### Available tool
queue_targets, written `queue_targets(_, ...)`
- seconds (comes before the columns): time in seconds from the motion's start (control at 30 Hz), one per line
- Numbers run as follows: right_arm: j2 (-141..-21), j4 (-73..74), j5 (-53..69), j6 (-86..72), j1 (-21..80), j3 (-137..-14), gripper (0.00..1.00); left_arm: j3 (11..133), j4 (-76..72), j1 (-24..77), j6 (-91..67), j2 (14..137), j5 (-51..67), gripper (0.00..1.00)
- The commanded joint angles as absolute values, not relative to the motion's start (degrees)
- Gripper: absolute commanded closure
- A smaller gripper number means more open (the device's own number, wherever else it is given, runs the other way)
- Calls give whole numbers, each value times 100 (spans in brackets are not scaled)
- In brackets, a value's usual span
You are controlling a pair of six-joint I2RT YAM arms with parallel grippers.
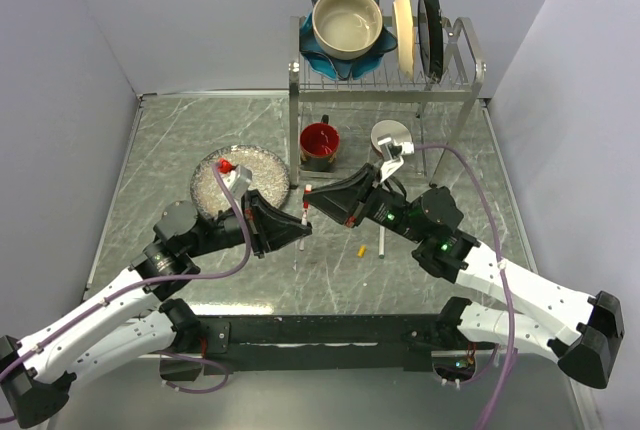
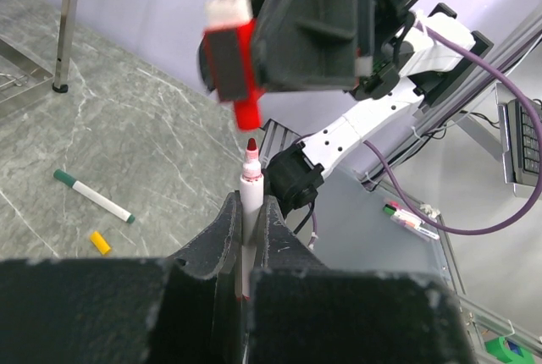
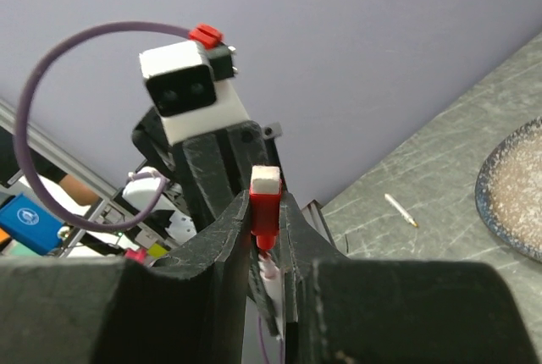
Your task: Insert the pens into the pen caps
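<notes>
My left gripper point(image 2: 247, 207) point(image 1: 298, 230) is shut on a white pen point(image 2: 251, 184) with a red tip that points up. Directly above the tip, a small gap away, hangs a red pen cap point(image 2: 246, 110) point(image 3: 265, 207) with a white end. My right gripper point(image 3: 265, 212) point(image 1: 314, 196) is shut on it, mouth facing the pen. Both grippers meet above the table's middle. A green-ended pen point(image 2: 93, 197) point(image 1: 383, 238) and a yellow cap point(image 2: 100, 243) point(image 1: 362, 249) lie on the table. Another thin pen point(image 3: 398, 210) lies further off.
A speckled plate point(image 1: 262, 172) sits left of the grippers. A red mug point(image 1: 320, 142) and a white cup point(image 1: 390, 137) stand under a metal dish rack point(image 1: 298, 80), which holds a bowl point(image 1: 347, 22) and upright plates point(image 1: 420, 25).
</notes>
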State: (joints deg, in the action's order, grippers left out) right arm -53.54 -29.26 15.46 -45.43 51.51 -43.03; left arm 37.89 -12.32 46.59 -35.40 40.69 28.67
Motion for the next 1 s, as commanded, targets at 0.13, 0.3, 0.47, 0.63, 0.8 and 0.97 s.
queue_targets(0.13,-5212,-2830,1520,-4280,5194,-4667,100,3727,-1433,4676,-3604,3911,2821,99)
queue_targets(0.3,-5212,-2848,1503,-4307,5203,-4500,100,3744,-1433,4667,-3595,3902,2813,99)
queue_targets(0.47,-5264,-2874,1547,-4359,5203,-4500,100,3718,-1459,4676,-3612,3929,2830,99)
queue_targets(0.63,-5291,-2865,1565,-4394,5247,-4483,100,3727,-1424,4667,-3604,3920,2786,99)
queue_targets(0.8,-5256,-2883,1573,-4447,5256,-4342,100,3735,-1415,4676,-3604,3902,2777,99)
queue_targets(0.97,-5151,-2830,1556,-4447,5309,-4193,100,3744,-1398,4676,-3595,3902,2751,99)
